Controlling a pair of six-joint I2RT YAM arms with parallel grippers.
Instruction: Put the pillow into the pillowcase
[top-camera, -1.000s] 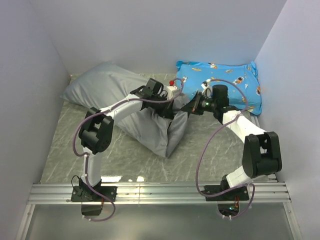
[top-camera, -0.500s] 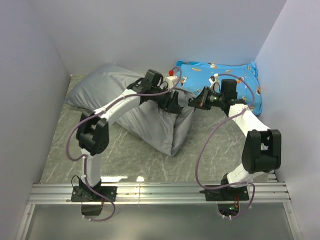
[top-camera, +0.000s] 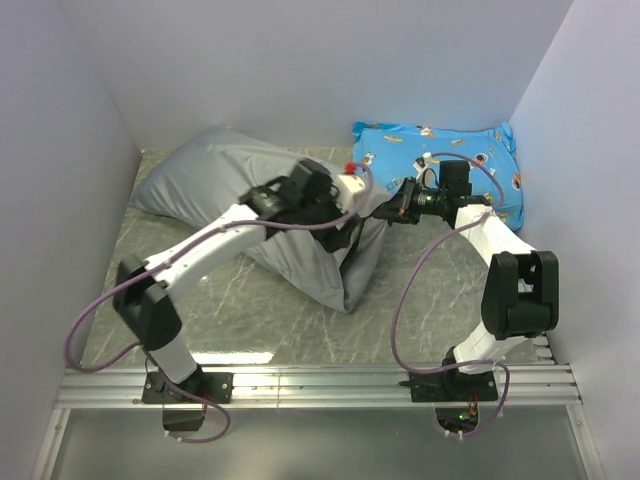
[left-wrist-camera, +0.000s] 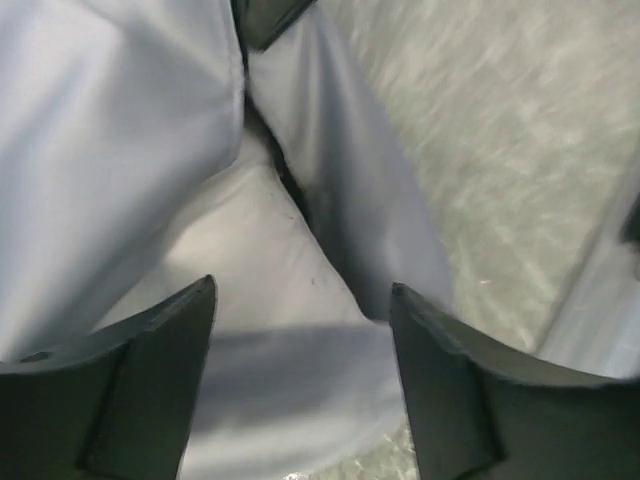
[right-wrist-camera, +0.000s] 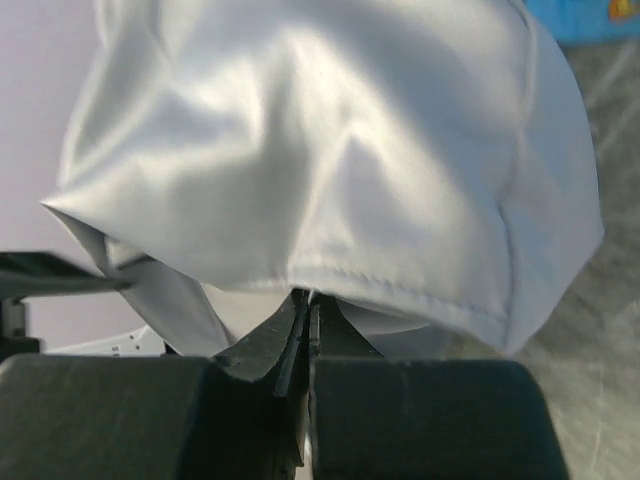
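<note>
The grey pillowcase (top-camera: 235, 185) lies bulging from the back left to the table's centre, its mouth toward the right. In the left wrist view the white pillow (left-wrist-camera: 265, 255) shows inside that mouth, with grey fabric (left-wrist-camera: 120, 130) folded round it. My left gripper (left-wrist-camera: 302, 287) hangs open just over the exposed pillow, nothing between its fingers; from above it (top-camera: 347, 220) sits at the mouth. My right gripper (right-wrist-camera: 307, 300) is shut on the pillowcase's stitched hem (right-wrist-camera: 400, 285), and from above it (top-camera: 386, 212) holds the mouth's right edge up.
A blue cartoon-printed pillow (top-camera: 440, 165) lies at the back right, just behind the right arm. White walls close the table on left, back and right. An aluminium rail (top-camera: 320, 385) carries the arm bases at the near edge.
My left gripper has opened and let go of the fabric, and the left arm's elbow has swung down to the left. The right gripper has drawn the hem slightly to the right.
</note>
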